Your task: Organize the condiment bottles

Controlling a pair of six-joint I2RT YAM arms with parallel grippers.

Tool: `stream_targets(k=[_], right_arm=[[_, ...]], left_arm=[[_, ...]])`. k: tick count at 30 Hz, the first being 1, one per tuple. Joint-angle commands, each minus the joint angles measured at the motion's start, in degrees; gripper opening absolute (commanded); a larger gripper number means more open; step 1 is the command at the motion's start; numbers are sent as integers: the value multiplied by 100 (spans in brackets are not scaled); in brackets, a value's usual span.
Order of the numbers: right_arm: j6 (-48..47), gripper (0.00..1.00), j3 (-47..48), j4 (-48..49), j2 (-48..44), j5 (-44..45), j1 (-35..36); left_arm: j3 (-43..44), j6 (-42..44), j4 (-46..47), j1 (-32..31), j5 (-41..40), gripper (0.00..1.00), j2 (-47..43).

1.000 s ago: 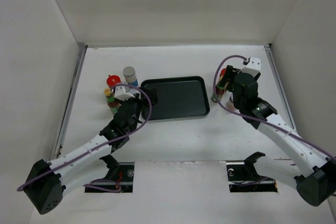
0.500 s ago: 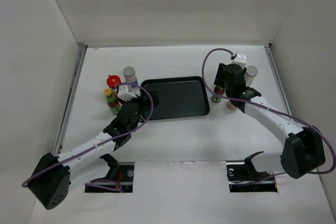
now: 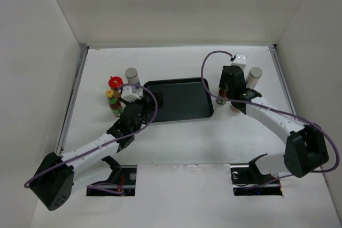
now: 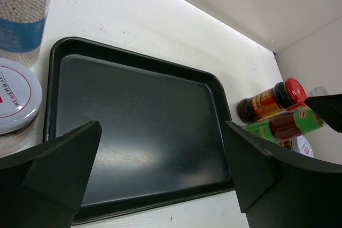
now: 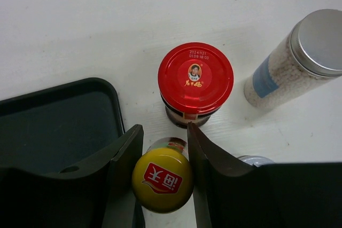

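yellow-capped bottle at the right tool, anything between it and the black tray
Nothing visible, apart from one finger of the right tool. The yellow-capped bottle sits between its fingers, the black tray just beside; the red-lidded jar and grey-capped shaker stand away from the tray side.

The left end effector [image 4: 161,126], spread wide, frames the black tray [image 4: 133,94].

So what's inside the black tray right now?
Nothing that I can see: the tray shows a bare dark floor in the left wrist view. The left gripper's fingers cover its near corners, so those patches cannot be checked there.
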Motion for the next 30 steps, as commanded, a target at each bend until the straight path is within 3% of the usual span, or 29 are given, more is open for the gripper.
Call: stream_targets(k=[1, 9, 30], right_arm=[[-262, 30, 273, 635, -628, 456, 180], [-544, 29, 949, 644, -929, 404, 620], [-465, 30, 2022, 1786, 1549, -440, 805]], left_arm=[[-51, -45, 352, 38, 99, 100, 9], [-86, -62, 395, 38, 108, 100, -44], [-77, -27, 475, 73, 99, 100, 229]])
